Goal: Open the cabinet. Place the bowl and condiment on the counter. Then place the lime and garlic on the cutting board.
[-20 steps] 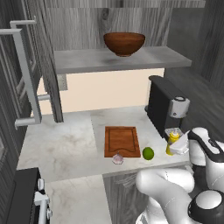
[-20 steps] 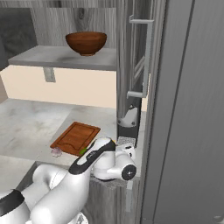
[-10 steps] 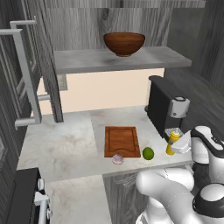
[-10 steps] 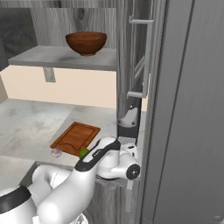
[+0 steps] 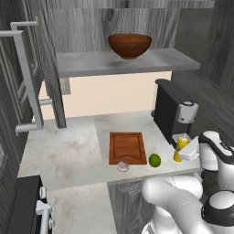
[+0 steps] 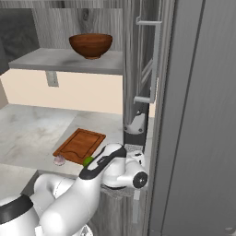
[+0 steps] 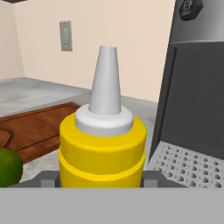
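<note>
From the hand view I can't see the condiment (image 7: 102, 148) base or the finger tips, cut by the bottom edge. Lime (image 7: 8, 167) clipped at left edge. In the right base view my arm hides part of the lime (image 6: 87, 161).

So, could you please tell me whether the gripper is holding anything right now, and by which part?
It looks so: the fingers sit on either side of the condiment, at its lower body, beside the coffee machine.
</note>
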